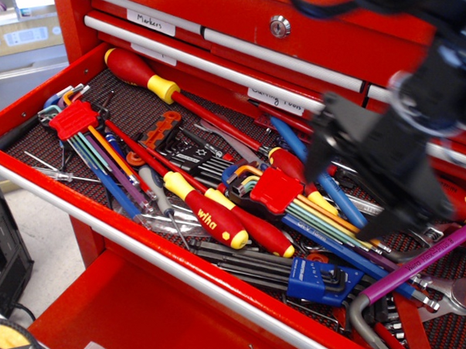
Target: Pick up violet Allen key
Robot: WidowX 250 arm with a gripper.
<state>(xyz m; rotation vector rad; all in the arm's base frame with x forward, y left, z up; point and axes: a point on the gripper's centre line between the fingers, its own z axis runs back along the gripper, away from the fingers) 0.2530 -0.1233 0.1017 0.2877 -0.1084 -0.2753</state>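
Note:
The violet Allen key (424, 264) lies at the drawer's right end. Its magenta long arm with dark lettering runs up to the right, and its grey bent end (360, 318) sits near the front edge. My gripper (343, 204) is motion-blurred above the right half of the drawer, just up and left of the key and not touching it. Its two dark fingers (317, 151) stand apart with nothing between them.
The open red drawer (100, 215) holds several red-and-yellow screwdrivers (215, 220), two red-holder multicolour hex sets (73, 120) (276, 189), a long blue hex key (325, 182), a blue key holder (321, 280) and wrenches (444, 296). Closed drawers (300, 65) rise behind.

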